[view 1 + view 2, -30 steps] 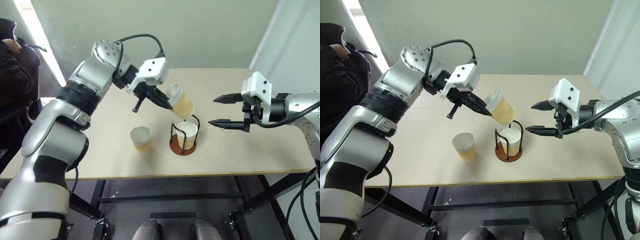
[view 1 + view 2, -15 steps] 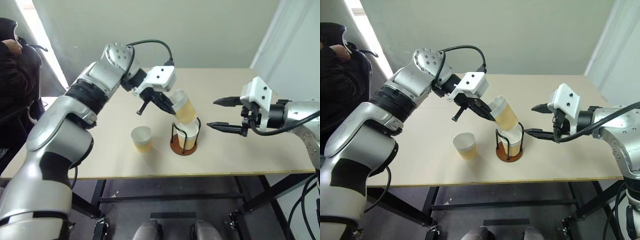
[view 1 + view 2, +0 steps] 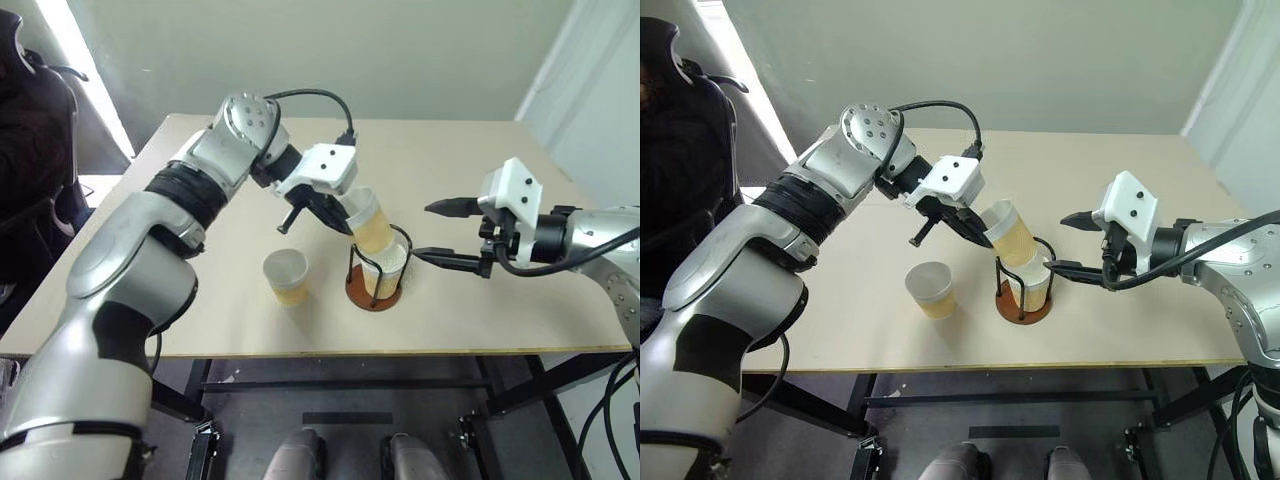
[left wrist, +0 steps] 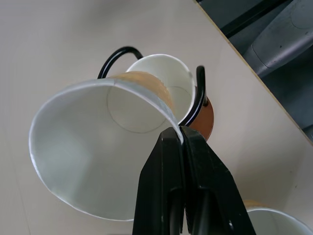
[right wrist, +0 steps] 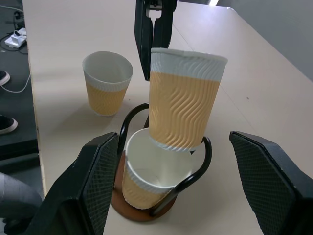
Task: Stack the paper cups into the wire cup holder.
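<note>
My left gripper [image 3: 347, 220] is shut on the rim of a tan paper cup [image 3: 368, 222], pinching its white edge between both fingers [image 4: 178, 147]. The cup hangs tilted over the wire cup holder [image 3: 372, 298], its bottom at the mouth of a second cup [image 3: 387, 268] seated between the black wire loops. A third cup [image 3: 285, 277] stands upright on the table to the left of the holder. On the holder's right side, my right gripper [image 3: 440, 233] stands open, with the holder and both cups [image 5: 183, 103] straight ahead between its fingers [image 5: 93, 181].
The beige table [image 3: 500, 310] has bare room to the right and behind the holder; its front edge runs close below the holder. A person in dark clothes [image 3: 30, 120] sits at the far left, beyond the table.
My left gripper has carried the cup right and down, from above the holder to the mouth of the seated cup. The camera has tilted down. The right gripper has hardly moved.
</note>
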Motion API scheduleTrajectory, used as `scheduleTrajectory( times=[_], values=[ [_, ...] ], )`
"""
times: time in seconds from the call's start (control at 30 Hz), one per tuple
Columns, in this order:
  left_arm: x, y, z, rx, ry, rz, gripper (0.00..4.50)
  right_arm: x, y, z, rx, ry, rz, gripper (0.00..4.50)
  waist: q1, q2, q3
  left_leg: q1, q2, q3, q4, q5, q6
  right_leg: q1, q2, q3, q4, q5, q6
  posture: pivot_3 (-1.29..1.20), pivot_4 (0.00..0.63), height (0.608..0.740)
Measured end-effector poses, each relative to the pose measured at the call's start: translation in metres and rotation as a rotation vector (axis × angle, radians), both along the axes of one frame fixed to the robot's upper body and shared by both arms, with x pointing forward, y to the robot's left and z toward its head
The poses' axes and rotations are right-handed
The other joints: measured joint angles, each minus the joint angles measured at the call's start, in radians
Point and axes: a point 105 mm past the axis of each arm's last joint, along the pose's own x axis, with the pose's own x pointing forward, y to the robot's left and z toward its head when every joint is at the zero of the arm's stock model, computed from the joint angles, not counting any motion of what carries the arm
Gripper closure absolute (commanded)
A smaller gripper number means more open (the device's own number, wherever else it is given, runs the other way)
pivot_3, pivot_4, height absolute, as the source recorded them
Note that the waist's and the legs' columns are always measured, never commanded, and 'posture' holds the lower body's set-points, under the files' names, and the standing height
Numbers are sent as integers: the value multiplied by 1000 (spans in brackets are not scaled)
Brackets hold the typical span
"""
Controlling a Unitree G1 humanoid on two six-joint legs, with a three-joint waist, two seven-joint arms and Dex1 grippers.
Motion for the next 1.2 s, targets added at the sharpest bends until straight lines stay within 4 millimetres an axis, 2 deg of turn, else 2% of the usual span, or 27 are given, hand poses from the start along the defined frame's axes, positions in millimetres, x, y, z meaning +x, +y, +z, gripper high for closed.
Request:
scheduleTrajectory(
  times=[0.27, 0.87, 0.97, 1.03, 1.2],
  values=[
    [-2, -15, 0, -28, 9, -33, 4440, 0, -1, 0, 5, -3, -10, 836, 11, 0, 4, -4, 1, -1, -1, -6, -2, 0, 1, -1, -13, 3, 6, 0, 150, 740],
    [-12, -15, -11, 53, 5, -101, 4440, 0, -3, 3, 12, -16, -24, 836, 12, 2, 22, -5, 1, -1, -2, -9, -2, 0, 0, -1, -14, 3, 6, 0, 150, 740],
    [-11, -15, -12, 64, -15, -112, 3870, 0, -3, 3, 12, -16, -24, 836, 12, 2, 22, -4, 1, -1, -2, -9, -2, 0, 0, -1, -14, 3, 6, 0, 150, 740],
    [-9, -17, -15, 78, -29, -119, 3238, 0, -4, 3, 12, -17, -24, 836, 12, 1, 22, -4, 1, -1, -2, -9, -2, 0, 0, -1, -14, 3, 6, 0, 150, 740],
    [-4, -22, -17, 84, -87, -141, 1318, 0, -4, 3, 11, -18, -25, 836, 12, 1, 24, -4, 1, -1, -2, -9, -2, 0, 0, -1, -14, 3, 6, 0, 150, 740]
  ],
)
